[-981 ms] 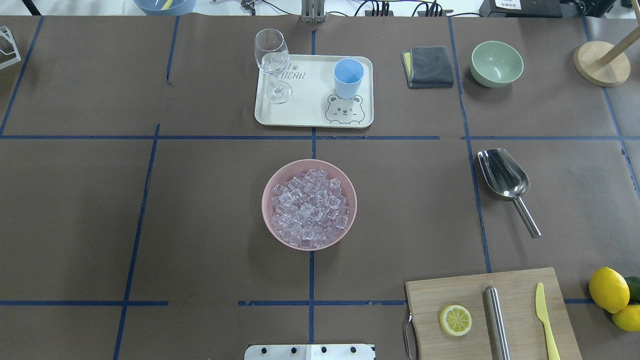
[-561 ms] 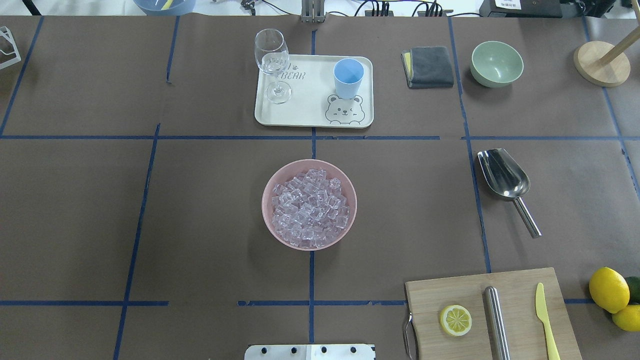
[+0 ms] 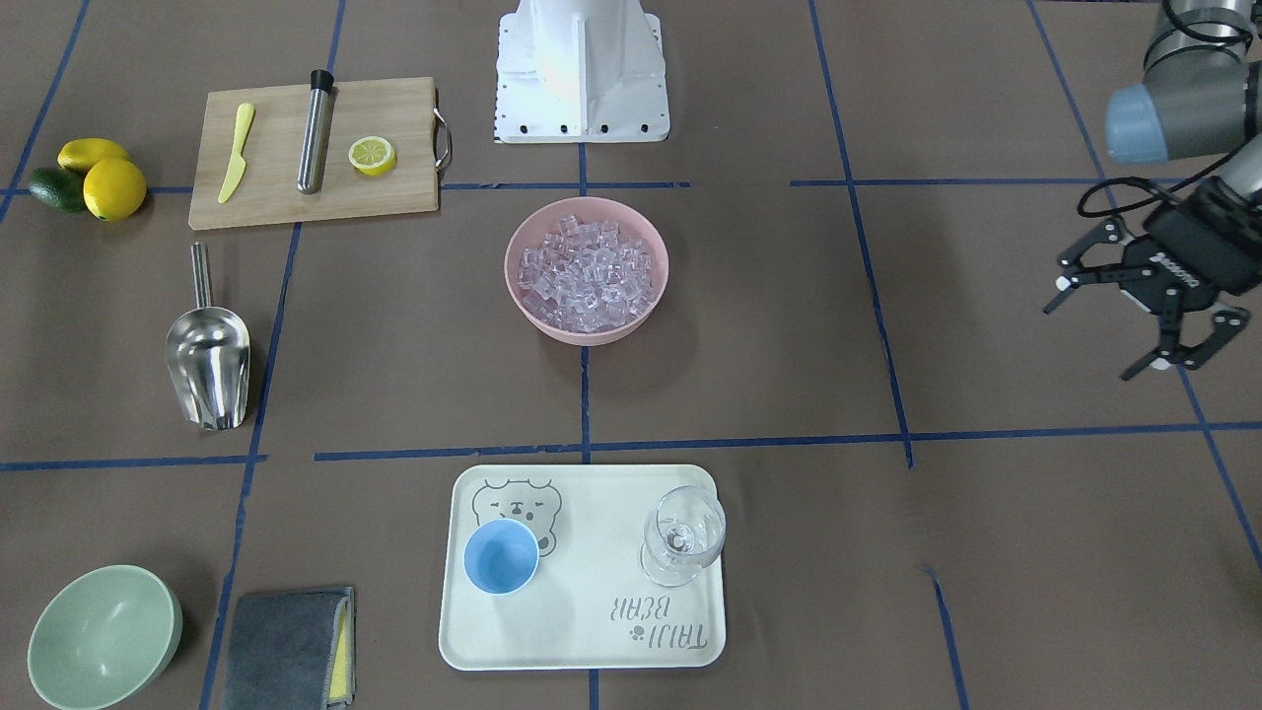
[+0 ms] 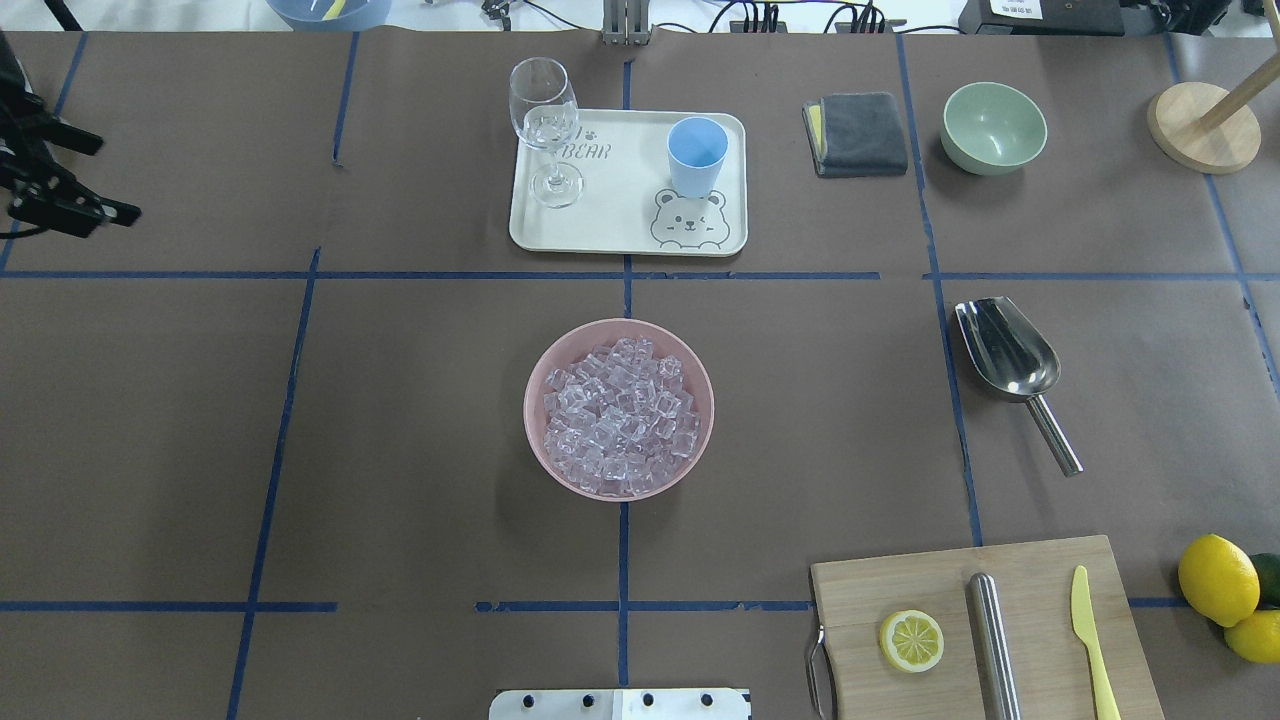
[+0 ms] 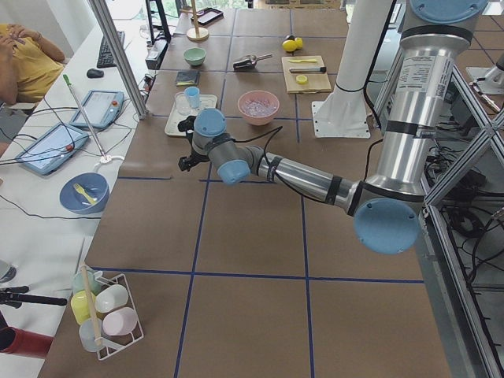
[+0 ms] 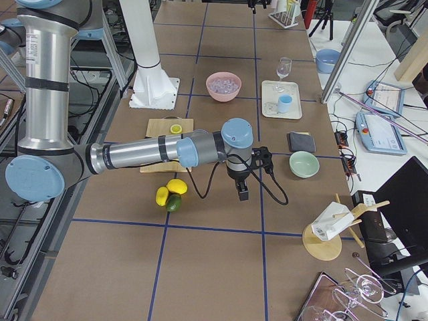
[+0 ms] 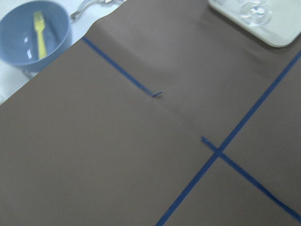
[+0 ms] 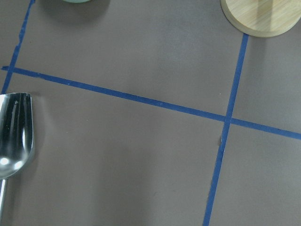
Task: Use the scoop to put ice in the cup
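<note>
The steel scoop (image 4: 1005,350) looks hard and slippery, so grab its thin handle; it lies far from the left tool (image 3: 1086,343), which is spread wide.

Ice (image 4: 620,420) lies in bowl (image 4: 532,405), cup (image 4: 697,155) on tray (image 4: 620,205).
</note>
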### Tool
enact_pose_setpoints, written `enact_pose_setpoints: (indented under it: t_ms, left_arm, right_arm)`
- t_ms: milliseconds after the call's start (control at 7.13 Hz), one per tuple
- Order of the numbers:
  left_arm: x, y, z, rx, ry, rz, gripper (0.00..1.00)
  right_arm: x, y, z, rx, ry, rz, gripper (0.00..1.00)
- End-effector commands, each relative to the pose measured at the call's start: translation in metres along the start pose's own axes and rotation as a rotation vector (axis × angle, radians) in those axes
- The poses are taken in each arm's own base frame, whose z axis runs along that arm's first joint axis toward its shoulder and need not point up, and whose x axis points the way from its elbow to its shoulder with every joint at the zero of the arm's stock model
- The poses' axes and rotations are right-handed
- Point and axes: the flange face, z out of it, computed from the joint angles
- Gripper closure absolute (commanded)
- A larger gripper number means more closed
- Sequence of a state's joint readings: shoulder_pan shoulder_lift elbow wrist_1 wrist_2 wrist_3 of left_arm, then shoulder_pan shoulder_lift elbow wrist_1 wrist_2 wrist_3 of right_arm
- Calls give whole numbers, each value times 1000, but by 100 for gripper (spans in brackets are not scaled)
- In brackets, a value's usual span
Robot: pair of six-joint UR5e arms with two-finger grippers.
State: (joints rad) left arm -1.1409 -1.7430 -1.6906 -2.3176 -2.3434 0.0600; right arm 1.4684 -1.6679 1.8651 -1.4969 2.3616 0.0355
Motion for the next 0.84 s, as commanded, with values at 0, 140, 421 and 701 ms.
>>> enact_pose_setpoints:
  t_ms: [0,140,421,701]
  left_arm:
    - [72,-57,62,55,149,105,0]
    - [106,-77,88,52,215,76,0]
    - [179,-78,147,124,354,209,0]
    - [227,-57,214,240,380,303,0]
  right_arm:
    - [-7,-2,3,-2,-3,-17,0]
    - [-17,-3,5,-7,-8,-37,0]
    - [-33,-10,11,-17,-11,-76,0]
    - [-60,-22,12,-15,-18,-36,0]
